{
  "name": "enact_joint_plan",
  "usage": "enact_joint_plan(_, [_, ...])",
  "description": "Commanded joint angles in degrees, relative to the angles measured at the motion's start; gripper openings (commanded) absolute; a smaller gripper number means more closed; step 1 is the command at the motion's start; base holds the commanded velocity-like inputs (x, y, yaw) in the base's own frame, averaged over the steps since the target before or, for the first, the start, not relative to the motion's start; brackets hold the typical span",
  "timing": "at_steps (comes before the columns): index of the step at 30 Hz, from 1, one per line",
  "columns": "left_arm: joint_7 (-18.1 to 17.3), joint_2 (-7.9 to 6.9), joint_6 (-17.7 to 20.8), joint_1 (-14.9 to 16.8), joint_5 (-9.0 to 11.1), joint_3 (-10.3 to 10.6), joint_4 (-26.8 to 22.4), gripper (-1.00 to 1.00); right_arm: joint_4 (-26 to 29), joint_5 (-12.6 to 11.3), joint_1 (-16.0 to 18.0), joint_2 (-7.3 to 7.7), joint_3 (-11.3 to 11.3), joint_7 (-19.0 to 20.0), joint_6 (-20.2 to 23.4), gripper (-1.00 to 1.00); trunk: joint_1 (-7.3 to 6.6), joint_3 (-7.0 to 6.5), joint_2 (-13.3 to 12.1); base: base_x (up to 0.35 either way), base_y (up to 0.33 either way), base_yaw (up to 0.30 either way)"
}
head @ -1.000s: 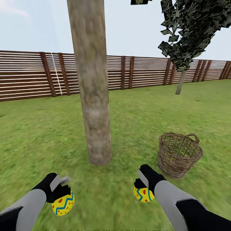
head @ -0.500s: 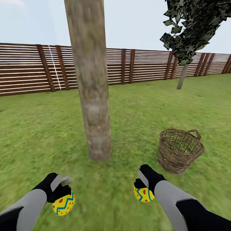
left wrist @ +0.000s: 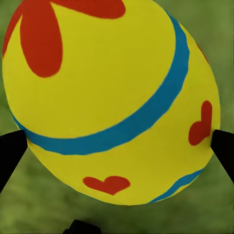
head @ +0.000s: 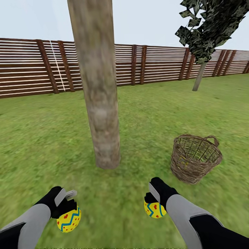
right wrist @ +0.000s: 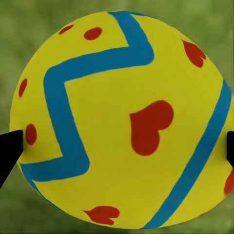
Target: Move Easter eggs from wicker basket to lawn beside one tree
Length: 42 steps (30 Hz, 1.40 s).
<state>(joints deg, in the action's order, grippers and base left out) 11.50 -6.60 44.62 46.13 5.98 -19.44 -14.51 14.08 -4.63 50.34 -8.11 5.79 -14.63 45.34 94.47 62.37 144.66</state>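
Two eggs are in my grip, the left gripper point(head: 68, 207) pinching one egg point(head: 68, 219) and the right gripper point(head: 152, 200) another point(head: 154, 210), so next I lower both onto the lawn point(head: 45, 138) beside the tree point(head: 102, 131), the wicker basket point(head: 195, 158) standing near to its right.

- Brown horizontal-slat wooden fence point(head: 155, 64) with darker posts closes the far side.
- Pale, hazy sky point(head: 145, 24) above.
- A dark-leaved tree point(head: 207, 27) near the fence.
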Motion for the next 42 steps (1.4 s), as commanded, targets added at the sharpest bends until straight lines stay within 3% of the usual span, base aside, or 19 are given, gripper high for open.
enact_joint_plan(1, [0.45,0.01,0.21,0.01,0.61,-0.07,-0.08,-1.00,0.07,-0.49,0.02,0.02,0.45,-0.31,0.27,-1.00,0.01,0.23,0.04,0.000,0.000,0.000])
enact_joint_plan(42, [0.45,1.06,0.21,0.02,0.61,0.02,-0.08,-1.00,0.07,-0.54,0.02,0.00,0.50,-0.31,0.27,-1.00,1.02,6.70,0.56,0.000,0.000,0.000])
